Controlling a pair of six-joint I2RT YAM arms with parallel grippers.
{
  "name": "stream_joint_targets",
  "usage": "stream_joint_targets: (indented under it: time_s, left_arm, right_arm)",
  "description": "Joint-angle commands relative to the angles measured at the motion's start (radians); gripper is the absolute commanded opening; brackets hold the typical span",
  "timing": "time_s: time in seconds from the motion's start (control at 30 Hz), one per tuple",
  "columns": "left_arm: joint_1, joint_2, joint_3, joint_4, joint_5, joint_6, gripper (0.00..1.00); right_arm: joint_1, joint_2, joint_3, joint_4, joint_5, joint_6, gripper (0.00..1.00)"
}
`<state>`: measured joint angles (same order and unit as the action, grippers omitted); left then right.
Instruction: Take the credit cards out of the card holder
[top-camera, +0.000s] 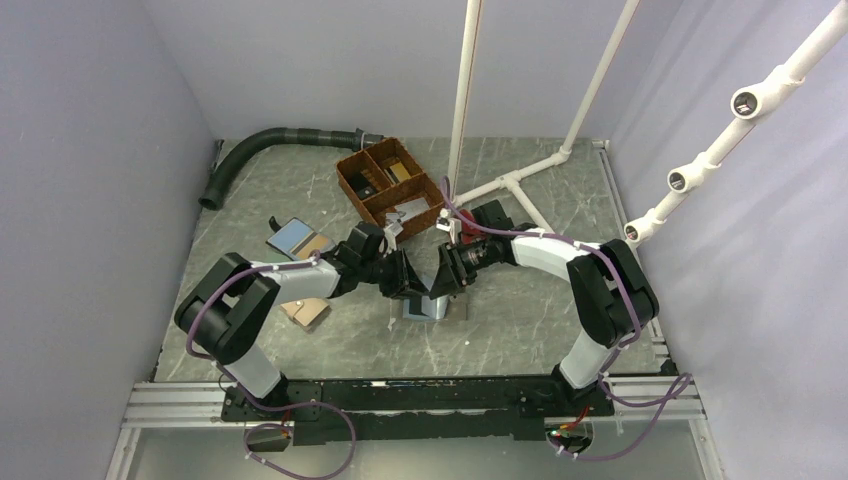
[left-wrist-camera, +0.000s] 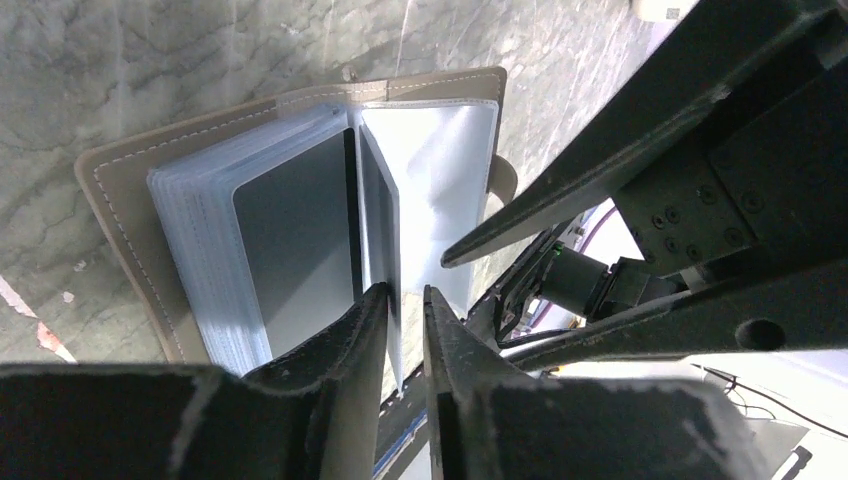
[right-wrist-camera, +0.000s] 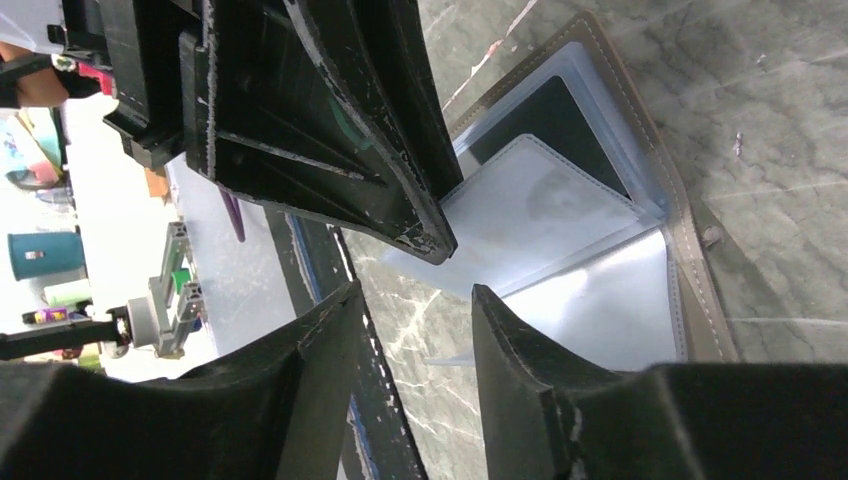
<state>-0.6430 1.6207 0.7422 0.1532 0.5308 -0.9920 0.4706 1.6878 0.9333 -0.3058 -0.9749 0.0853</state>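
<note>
Card holder (top-camera: 424, 306): lies open at mid-table (top-camera: 530, 320), between both claws.
Left gripper (left-wrist-camera: 405, 296) is barely parted astride one clear sleeve leaf (left-wrist-camera: 385, 200), likely to isolate it. Right gripper (right-wrist-camera: 415, 295) is released beside the fanned pages. Credit cards (left-wrist-camera: 295, 250) are not yet drawn out.

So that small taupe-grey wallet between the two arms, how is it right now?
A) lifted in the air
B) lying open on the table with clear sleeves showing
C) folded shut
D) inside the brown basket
B: the taupe-grey bifold card holder lies spread open on the marbled grey table, its clear plastic sleeves fanned out.
</note>
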Motion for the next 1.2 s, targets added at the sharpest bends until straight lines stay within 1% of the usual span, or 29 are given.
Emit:
stream_joint_targets:
  time_s: [0.0,0.07,0.2,0.3,0.4,0.47,0.77,0.93,1.07,1.17]
  left_arm:
    - [-0.006,0.008,0.049,0.042,0.022,-0.011,0.26]
    - [-0.007,0.021,0.061,0.051,0.029,-0.01,0.27]
    - [-0.01,0.054,0.075,0.091,0.057,-0.02,0.28]
    - [-0.013,0.058,0.07,0.109,0.06,-0.029,0.3]
    - [-0.013,0.048,0.063,0.121,0.052,-0.036,0.34]
    - [-0.013,0.05,0.06,0.136,0.053,-0.043,0.35]
    - [-0.023,0.11,0.093,0.19,0.064,-0.082,0.35]
    - [-0.033,0.151,0.113,0.22,0.061,-0.104,0.31]
    - [-0.046,0.176,0.143,0.214,0.064,-0.103,0.31]
    - [-0.052,0.185,0.15,0.215,0.063,-0.105,0.32]
  right_arm:
    - [-0.004,-0.036,-0.024,0.033,-0.007,-0.001,0.51]
    - [-0.007,-0.03,-0.03,0.035,-0.006,0.001,0.57]
    - [-0.04,-0.014,-0.045,0.079,-0.045,0.07,0.61]
    - [-0.057,-0.017,-0.049,0.071,-0.066,0.084,0.67]
    - [-0.064,-0.048,-0.07,0.09,-0.071,0.096,0.76]
    - [-0.07,-0.059,-0.083,0.104,-0.07,0.106,0.79]
    - [-0.087,-0.059,-0.104,0.12,-0.072,0.132,0.83]
    - [-0.086,-0.066,-0.111,0.121,-0.054,0.138,0.84]
    - [-0.086,-0.068,-0.119,0.12,-0.011,0.141,0.82]
    - [-0.086,-0.066,-0.128,0.121,0.017,0.139,0.78]
